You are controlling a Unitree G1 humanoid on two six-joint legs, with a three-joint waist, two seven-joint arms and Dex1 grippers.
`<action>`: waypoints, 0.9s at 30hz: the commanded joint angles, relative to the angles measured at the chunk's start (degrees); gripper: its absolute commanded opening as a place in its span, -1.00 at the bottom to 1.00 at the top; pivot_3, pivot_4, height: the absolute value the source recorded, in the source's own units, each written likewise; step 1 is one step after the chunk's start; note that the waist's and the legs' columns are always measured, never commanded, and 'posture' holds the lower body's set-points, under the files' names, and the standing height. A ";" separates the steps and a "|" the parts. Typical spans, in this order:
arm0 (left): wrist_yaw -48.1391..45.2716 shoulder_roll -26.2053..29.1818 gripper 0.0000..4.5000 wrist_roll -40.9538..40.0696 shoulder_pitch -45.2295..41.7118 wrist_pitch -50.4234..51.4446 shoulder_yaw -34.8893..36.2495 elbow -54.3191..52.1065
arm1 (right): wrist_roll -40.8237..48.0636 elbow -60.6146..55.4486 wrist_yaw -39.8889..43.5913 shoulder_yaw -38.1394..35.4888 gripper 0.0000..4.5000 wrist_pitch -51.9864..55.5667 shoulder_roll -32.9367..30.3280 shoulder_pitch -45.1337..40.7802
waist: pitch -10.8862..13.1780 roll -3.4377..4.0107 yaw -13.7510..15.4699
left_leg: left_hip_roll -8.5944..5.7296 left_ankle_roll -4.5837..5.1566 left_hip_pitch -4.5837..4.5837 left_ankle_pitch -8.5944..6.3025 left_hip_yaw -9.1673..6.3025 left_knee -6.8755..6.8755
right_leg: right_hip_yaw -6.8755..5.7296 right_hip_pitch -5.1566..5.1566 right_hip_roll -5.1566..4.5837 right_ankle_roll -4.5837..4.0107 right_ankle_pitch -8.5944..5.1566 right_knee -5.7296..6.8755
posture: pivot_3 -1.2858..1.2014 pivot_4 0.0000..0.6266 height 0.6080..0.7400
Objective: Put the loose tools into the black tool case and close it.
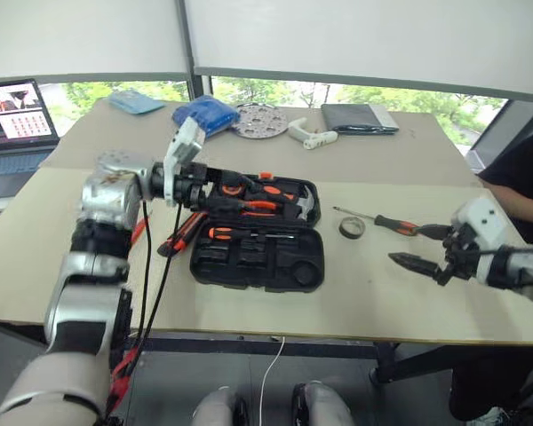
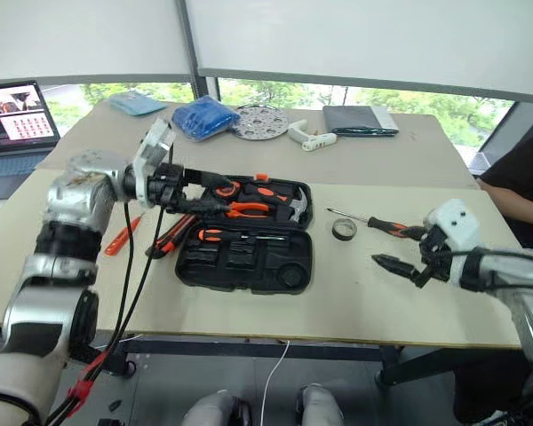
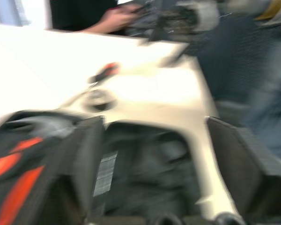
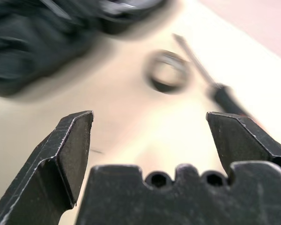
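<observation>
The black tool case (image 1: 265, 264) lies open in the middle of the table, with orange-handled tools in its slots. My left gripper (image 1: 211, 190) hovers over the case's far left part, pointing right. It is open, and nothing sits between its fingers (image 3: 91, 159). To the right of the case lie the small black tape roll (image 1: 352, 227) and a screwdriver (image 1: 393, 223). My right gripper (image 1: 419, 252) is open just in front of them, empty, with the tape roll (image 4: 167, 71) ahead of its fingers (image 4: 70, 150). Left of the case lie a black-and-orange tool (image 2: 173, 234) and a slim orange one (image 2: 120, 238).
At the back of the table are a blue cloth (image 1: 204, 114), a round metal plate (image 1: 259, 120), a white object (image 1: 309, 135) and a dark grey pouch (image 1: 357, 117). A laptop (image 1: 13, 115) stands at far left. A person (image 1: 526, 164) sits at the right edge.
</observation>
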 commanded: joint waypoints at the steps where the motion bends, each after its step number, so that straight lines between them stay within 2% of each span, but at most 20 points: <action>1: 4.42 -0.95 0.97 -3.46 0.94 3.81 0.19 -9.22 | -9.76 13.74 1.72 8.28 1.00 -7.30 0.97 -10.49 | 0.01 0.00 -0.14 | 0.00 -0.04 0.02 0.02 0.00 0.03 | 0.04 -0.01 0.00 -0.01 0.02 0.06 | 0.03 -0.52 0.67; 7: 7.67 -0.37 0.97 -4.38 3.41 4.65 -0.96 -13.62 | -20.63 40.43 1.81 17.45 1.00 -15.72 9.27 -29.36 | 0.03 0.12 -0.79 | 0.04 -0.29 0.19 0.19 0.05 -0.12 | 0.13 -0.01 0.05 -0.26 0.12 0.19 | 0.03 -0.52 0.67; 13: 9.10 2.68 0.97 -3.91 5.86 3.48 -1.36 -16.64 | -26.14 61.37 3.20 19.89 1.00 -22.98 14.29 -39.54 | 0.09 0.22 -0.76 | 0.04 -0.38 0.21 0.30 0.09 -0.29 | 0.02 -0.12 0.05 -0.81 0.10 0.55 | 0.03 -0.52 0.67; 16: 9.43 4.29 1.00 -4.59 6.90 3.86 -1.01 -17.74 | -27.11 67.13 2.96 19.31 0.67 -24.71 15.69 -41.70 | 0.10 0.24 -0.65 | 0.04 -0.38 0.17 0.30 0.09 -0.31 | -0.02 -0.12 0.03 -0.80 0.07 0.53 | 0.03 -0.52 0.67; 25: 10.08 9.83 1.00 -4.09 9.40 2.58 0.12 -16.38 | -27.81 71.28 4.60 16.85 -0.64 -29.35 15.89 -43.71 | 0.11 0.28 -1.41 | 0.04 -0.46 0.28 0.34 0.09 -0.31 | 0.03 -0.09 0.00 -0.67 0.00 0.64 | 0.03 -0.52 0.67; 27: 9.79 12.05 1.00 -4.16 10.59 2.65 0.73 -16.41 | -26.86 69.51 7.46 15.81 -0.75 -29.89 15.78 -44.77 | 0.12 0.30 -1.61 | 0.05 -0.48 0.29 0.35 0.09 -0.32 | 0.04 -0.09 0.00 -0.68 -0.01 0.66 | 0.03 -0.52 0.67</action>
